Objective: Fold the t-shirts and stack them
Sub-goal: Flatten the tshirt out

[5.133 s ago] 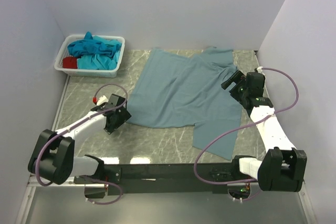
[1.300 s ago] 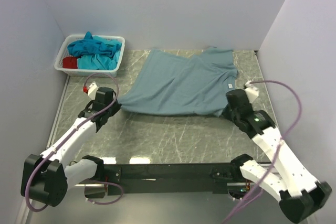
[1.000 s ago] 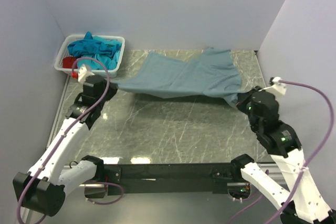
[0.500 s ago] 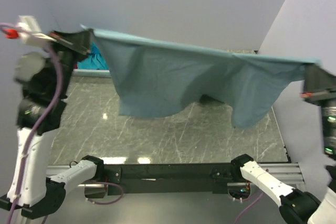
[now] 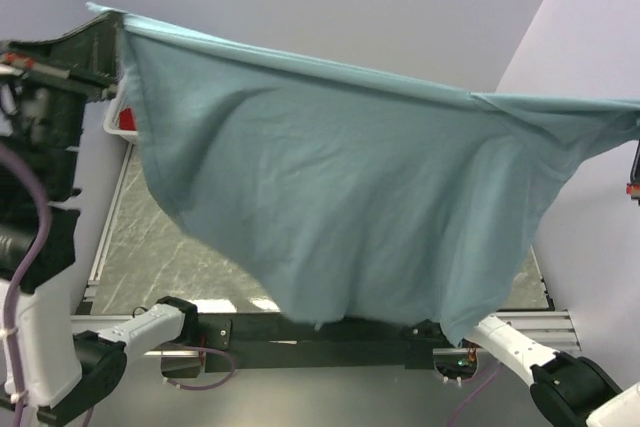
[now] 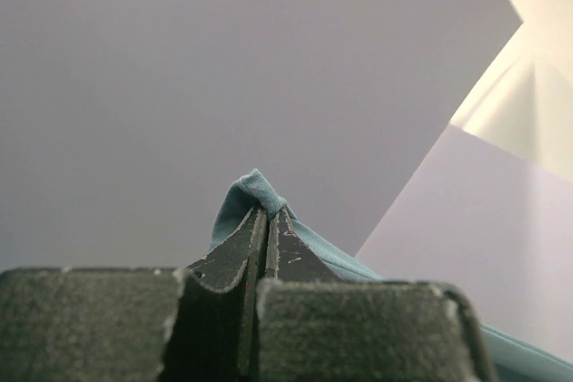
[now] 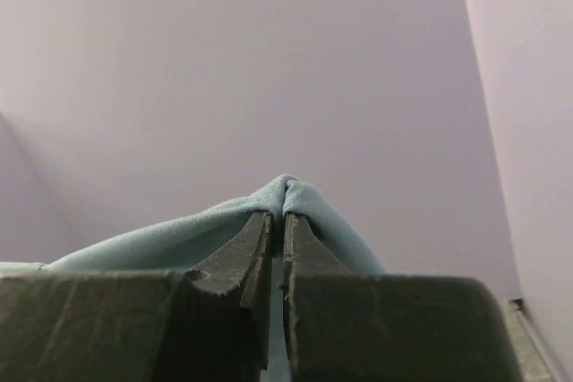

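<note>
The grey-blue t-shirt [image 5: 340, 187] hangs spread wide in the air, filling most of the top view and hiding the table behind it. My left gripper [image 5: 112, 25] holds its upper left corner high up, shut on a pinch of the cloth [image 6: 253, 192]. The shirt's upper right corner runs to the frame's right edge, where my right gripper is cut off in the top view. The right wrist view shows that gripper [image 7: 277, 214] shut on a fold of the shirt [image 7: 286, 190]. The cloth's lower edge dangles near the arm bases.
A corner of the white basket [image 5: 120, 123] with something red in it peeks out left of the shirt. A strip of the marble tabletop [image 5: 150, 247] shows at lower left. Pale walls stand close on both sides.
Both grippers have lifted the shirt from the table and raised it high toward the camera. It went from a cloth lying on the table to a wide hanging sheet.
</note>
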Controlling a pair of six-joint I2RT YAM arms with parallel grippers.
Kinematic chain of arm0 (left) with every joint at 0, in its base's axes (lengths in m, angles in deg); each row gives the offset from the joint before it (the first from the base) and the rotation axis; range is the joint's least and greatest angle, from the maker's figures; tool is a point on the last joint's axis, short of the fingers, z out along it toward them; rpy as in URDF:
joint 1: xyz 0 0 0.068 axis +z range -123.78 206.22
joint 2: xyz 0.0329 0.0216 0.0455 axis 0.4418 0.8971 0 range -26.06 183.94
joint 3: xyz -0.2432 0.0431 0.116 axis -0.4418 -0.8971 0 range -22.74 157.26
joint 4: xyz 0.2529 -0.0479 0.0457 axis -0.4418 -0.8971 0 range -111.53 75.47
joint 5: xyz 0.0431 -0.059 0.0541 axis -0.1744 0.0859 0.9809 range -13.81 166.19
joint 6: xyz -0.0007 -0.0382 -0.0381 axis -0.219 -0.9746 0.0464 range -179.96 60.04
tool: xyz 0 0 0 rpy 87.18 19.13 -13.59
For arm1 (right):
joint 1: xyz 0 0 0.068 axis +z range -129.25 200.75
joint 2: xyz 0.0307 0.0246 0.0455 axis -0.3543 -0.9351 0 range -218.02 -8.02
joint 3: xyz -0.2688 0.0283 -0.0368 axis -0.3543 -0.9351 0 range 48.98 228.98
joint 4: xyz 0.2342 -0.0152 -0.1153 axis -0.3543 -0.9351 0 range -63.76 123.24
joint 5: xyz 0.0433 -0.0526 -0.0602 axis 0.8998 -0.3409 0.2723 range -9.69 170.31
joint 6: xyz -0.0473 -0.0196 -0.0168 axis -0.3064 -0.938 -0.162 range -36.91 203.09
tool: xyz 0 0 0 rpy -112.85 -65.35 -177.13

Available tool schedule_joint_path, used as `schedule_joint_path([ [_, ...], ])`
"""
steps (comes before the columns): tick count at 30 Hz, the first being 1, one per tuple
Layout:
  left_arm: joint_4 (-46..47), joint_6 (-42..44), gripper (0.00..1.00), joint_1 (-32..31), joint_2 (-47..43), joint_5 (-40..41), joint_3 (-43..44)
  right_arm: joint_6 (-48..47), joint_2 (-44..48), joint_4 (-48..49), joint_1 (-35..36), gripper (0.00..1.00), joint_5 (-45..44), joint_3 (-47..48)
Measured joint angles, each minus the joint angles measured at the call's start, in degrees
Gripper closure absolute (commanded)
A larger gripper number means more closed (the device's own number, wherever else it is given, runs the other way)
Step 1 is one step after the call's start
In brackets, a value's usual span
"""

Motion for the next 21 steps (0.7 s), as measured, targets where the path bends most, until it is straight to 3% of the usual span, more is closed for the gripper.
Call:
schedule_joint_path([
  [6, 1.31, 0.76, 1.0, 0.0, 6.05, 0.66, -2.49, -6.64, -4.07, 6.29, 0.07, 1.0, -6.54, -1.99],
  [11, 4.24, 0.55, 1.0, 0.02, 14.05, 5.99, -8.39, -10.03, -13.25, 12.41, -2.84, 1.0, -13.42, -8.17],
  [16, 8.76, -1.38, 1.0, 0.66, 29.55, 9.14, -13.18, -4.55, -26.1, 13.33, -14.82, 1.0, -7.58, -14.64],
  [21, 11.65, -3.1, 1.0, 1.9, 51.43, 8.76, -9.75, -0.15, -41.62, 14.43, -18.82, 1.0, 0.11, -18.8],
])
